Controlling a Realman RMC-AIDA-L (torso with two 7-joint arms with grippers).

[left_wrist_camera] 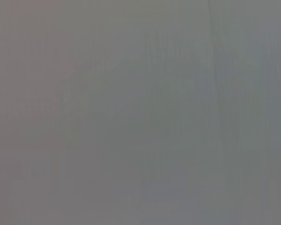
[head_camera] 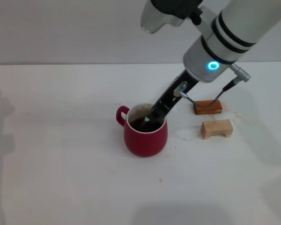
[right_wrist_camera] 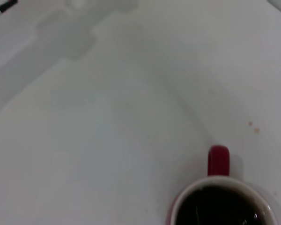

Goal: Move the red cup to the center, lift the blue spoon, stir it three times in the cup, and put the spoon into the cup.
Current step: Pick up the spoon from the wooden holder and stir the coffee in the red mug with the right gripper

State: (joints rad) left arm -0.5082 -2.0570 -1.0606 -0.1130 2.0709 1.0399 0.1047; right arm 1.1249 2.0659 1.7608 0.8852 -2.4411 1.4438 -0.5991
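Observation:
The red cup (head_camera: 145, 138) stands near the middle of the white table, its handle toward my left, with dark liquid inside. My right gripper (head_camera: 152, 119) reaches down at a slant into the cup's mouth. Its dark fingers are close together on the spoon (head_camera: 147, 121). Only a small grey bit of the spoon shows at the liquid. The right wrist view shows the cup's rim, handle (right_wrist_camera: 218, 159) and dark liquid from above, and no spoon. My left gripper is out of view. The left wrist view shows only a blank grey surface.
An orange wooden block (head_camera: 208, 107) and a tan wooden block (head_camera: 217, 129) lie to the right of the cup. A thin cable from my right wrist hangs over the orange block. A few small stains dot the table near the blocks.

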